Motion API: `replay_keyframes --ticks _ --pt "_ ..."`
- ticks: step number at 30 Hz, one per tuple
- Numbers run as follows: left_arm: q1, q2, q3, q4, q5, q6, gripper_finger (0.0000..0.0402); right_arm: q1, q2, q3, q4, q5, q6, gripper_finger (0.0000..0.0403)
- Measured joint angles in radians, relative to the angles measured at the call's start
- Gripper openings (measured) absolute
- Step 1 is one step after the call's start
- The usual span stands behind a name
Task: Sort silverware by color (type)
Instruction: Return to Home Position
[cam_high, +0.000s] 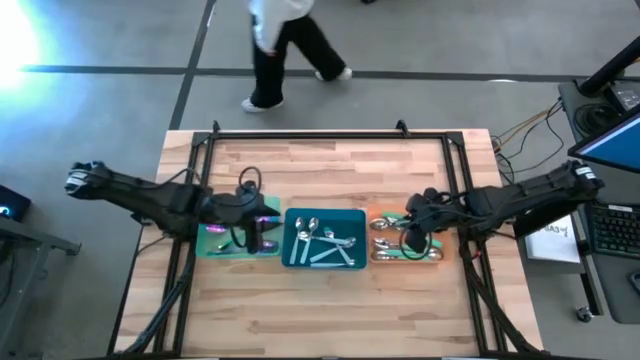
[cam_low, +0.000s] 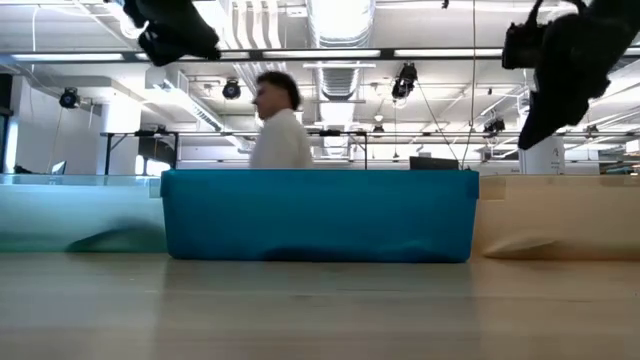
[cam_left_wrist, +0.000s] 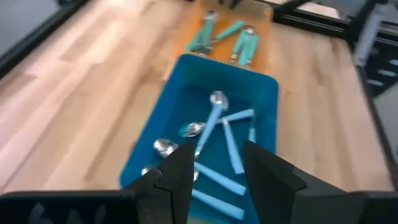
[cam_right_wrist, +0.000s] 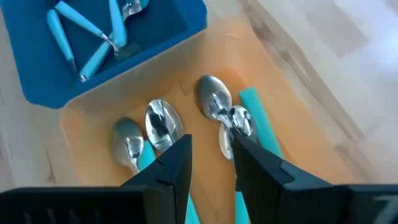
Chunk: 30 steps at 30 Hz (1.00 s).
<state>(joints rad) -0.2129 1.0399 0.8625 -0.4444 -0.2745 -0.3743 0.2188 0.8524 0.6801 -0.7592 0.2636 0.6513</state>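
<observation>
Three trays stand in a row mid-table: green (cam_high: 215, 248), blue (cam_high: 297, 240) and orange (cam_high: 436, 262). Purple-pink spoons (cam_high: 214, 232) lie in the green tray. Spoons with light-blue handles (cam_left_wrist: 214, 121) lie in the blue tray. Silver-bowled spoons with teal handles (cam_right_wrist: 216, 102) lie in the orange tray. My left gripper (cam_left_wrist: 217, 148) hangs open above the green tray's right end (cam_high: 252, 236), looking over the blue tray, with nothing between its fingers. My right gripper (cam_right_wrist: 211, 142) hangs open above the orange tray (cam_high: 410, 238), empty, its fingers over the spoon bowls.
A black frame (cam_high: 300, 133) runs along the table's far edge and down both sides. Bare wood lies in front of and behind the trays. A person (cam_high: 285, 50) walks past beyond the far edge. A desk with a keyboard (cam_high: 612, 228) stands off the table's right side.
</observation>
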Motion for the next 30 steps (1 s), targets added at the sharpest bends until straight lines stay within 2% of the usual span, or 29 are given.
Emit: replay_keyframes --ticks 6,12,16,22,30 --pt "-0.018 -0.079 -0.126 0.051 -0.164 -0.091 0.0120 -0.001 -0.054 -0.161 0.164 0.000 0.006 0.0108" --pt "-0.020 -0.119 -0.274 0.281 -0.171 -0.087 0.0120 -0.001 -0.074 -0.319 0.424 0.000 0.049 0.0105" --pt "-0.020 -0.126 -0.331 0.387 -0.172 -0.081 0.0120 -0.001 -0.070 -0.409 0.624 0.000 0.045 0.0106" --pt "-0.019 -0.126 -0.347 0.421 -0.173 -0.080 0.0120 -0.001 -0.073 -0.535 0.915 0.005 -0.014 0.0100" --pt "-0.019 -0.124 -0.346 0.453 -0.173 -0.054 0.0120 -0.002 -0.073 -0.659 1.154 0.028 -0.078 0.0101"
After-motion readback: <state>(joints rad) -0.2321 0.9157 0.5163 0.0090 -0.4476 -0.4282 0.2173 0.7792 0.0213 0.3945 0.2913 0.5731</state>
